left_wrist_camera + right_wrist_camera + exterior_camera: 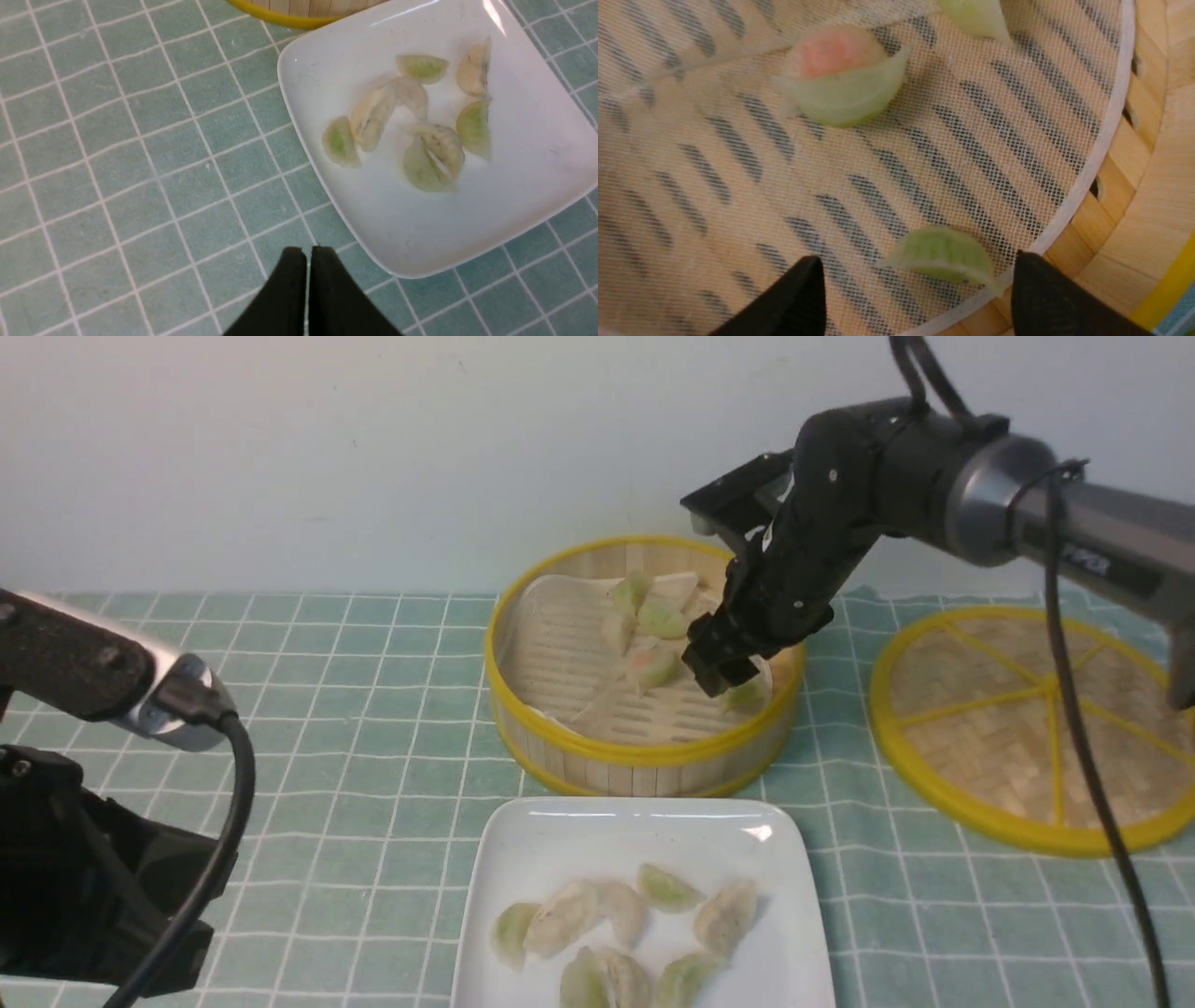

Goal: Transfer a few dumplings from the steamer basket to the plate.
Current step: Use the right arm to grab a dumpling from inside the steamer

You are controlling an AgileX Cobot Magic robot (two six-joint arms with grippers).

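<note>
Our right gripper (917, 261) stood open inside the steamer basket (644, 758), on both sides of one green dumpling (941, 254) near the basket's rim. Our left gripper (308, 280) was clenched, empty, apart from the basket. The plate (467, 224) before the basket carried several dumplings (369, 119).

A round, shallow, white-lined bamboo-slat steamer basket (644, 761) with yellow rims stands upright on the far side of the scene. Small crescent-shaped translucent dumplings (653, 616), pale green and whitish, huddle towards its far middle. A pink-tinged dumpling (840, 74) lies a little nearer, and a lone green dumpling (943, 254) rests flat by the liner's edge at the basket's right front. Just in front of the basket lies a glossy white square plate (560, 831) with rounded corners; whether the two touch is unclear. About eight more dumplings (423, 67), green and whitish, lie in a loose cluster on it, some overlapping
</note>
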